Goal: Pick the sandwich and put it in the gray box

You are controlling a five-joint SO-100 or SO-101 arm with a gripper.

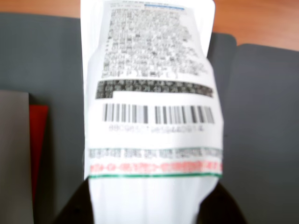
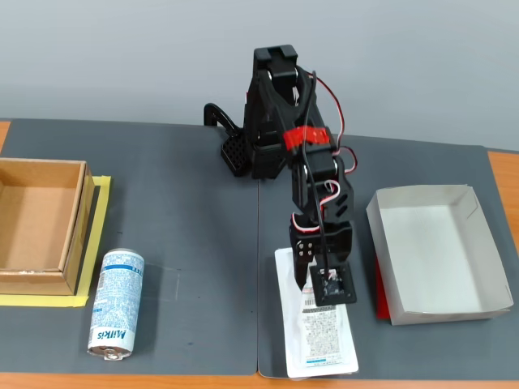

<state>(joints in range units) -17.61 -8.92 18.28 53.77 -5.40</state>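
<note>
The sandwich (image 2: 320,340) is a flat white pack with a barcode label. It lies lengthwise on the dark mat near the front table edge in the fixed view. It fills the wrist view (image 1: 149,116). My gripper (image 2: 312,284) is down over its far end. In the wrist view the dark fingers (image 1: 74,207) press both sides of the pack, and the gripper (image 1: 153,186) is shut on it. The gray box (image 2: 438,314) stands just to the right, empty, apart from the pack. Its corner (image 1: 14,154) shows at the left of the wrist view.
A red sheet (image 2: 379,296) peeks from under the gray box's left edge. A blue-white Milkis can (image 2: 116,304) lies at the front left. Beside it stands a brown cardboard box (image 2: 40,275) on yellow tape. The arm's base (image 2: 243,154) sits at the back centre.
</note>
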